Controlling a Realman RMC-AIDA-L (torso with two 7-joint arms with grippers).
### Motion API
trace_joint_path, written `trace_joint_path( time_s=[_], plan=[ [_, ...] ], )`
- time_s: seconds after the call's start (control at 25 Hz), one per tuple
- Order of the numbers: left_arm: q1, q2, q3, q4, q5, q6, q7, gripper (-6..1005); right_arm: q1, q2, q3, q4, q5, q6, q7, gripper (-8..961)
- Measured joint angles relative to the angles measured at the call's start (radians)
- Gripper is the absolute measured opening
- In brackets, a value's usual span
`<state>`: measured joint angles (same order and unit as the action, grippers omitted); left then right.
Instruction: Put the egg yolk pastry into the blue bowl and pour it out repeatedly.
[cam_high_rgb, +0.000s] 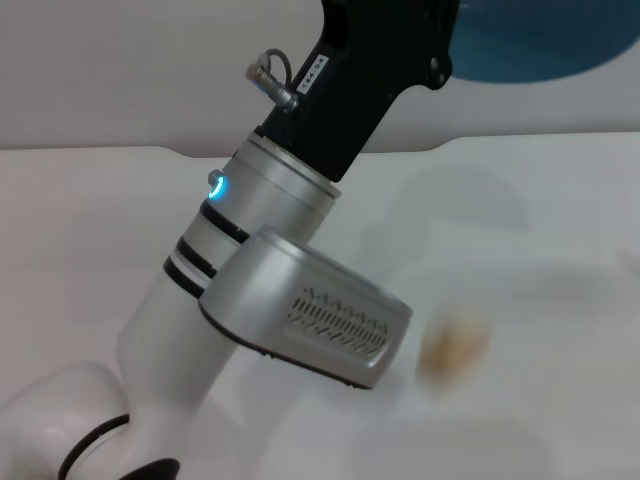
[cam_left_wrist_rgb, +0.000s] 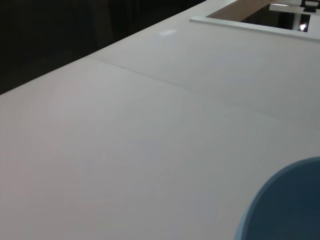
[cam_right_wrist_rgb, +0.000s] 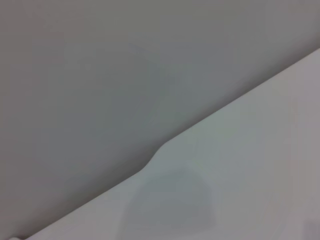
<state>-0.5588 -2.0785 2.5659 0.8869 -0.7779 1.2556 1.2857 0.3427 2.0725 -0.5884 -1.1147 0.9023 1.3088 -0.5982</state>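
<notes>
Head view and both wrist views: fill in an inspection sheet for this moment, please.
Surface: white table, a faint seam in the left wrist view.
Job's things: blue bowl raised at the top of the head view, at the left arm; egg yolk pastry falling, blurred, above the table.
Clutter: nothing seen.
Grippers: neither one's fingers visible.
Cables: short connector on the left arm.
Surroundings: pale wall behind.

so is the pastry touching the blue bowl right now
Apart. In the head view the pastry is falling above the white table, while the bowl is up at the frame's top by the left arm, wide bare table between.
</notes>
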Motion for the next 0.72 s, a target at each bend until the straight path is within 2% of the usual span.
trace_joint_path(
  time_s=[0.28,0.4,0.56,0.72],
  plan=[
    [-0.019,0.000,-0.006,-0.014,-0.033,-0.092,-0.031,3,0.008,0.000,0.000,0.000,0.009,0.011,0.001,234],
    [-0.036,0.000,-0.041,-0.008,-0.135,-0.170,-0.081,3,0.018,-0.002,-0.021,0.008,0.020,0.035,-0.001,232],
    [-0.068,0.000,-0.136,0.021,-0.321,-0.402,-0.086,3,0.042,-0.006,-0.104,0.011,0.038,0.067,-0.013,229],
    [-0.097,0.001,-0.299,0.024,-0.451,-0.714,-0.081,4,0.080,-0.006,-0.185,0.006,0.054,0.077,-0.019,226]
  ],
)
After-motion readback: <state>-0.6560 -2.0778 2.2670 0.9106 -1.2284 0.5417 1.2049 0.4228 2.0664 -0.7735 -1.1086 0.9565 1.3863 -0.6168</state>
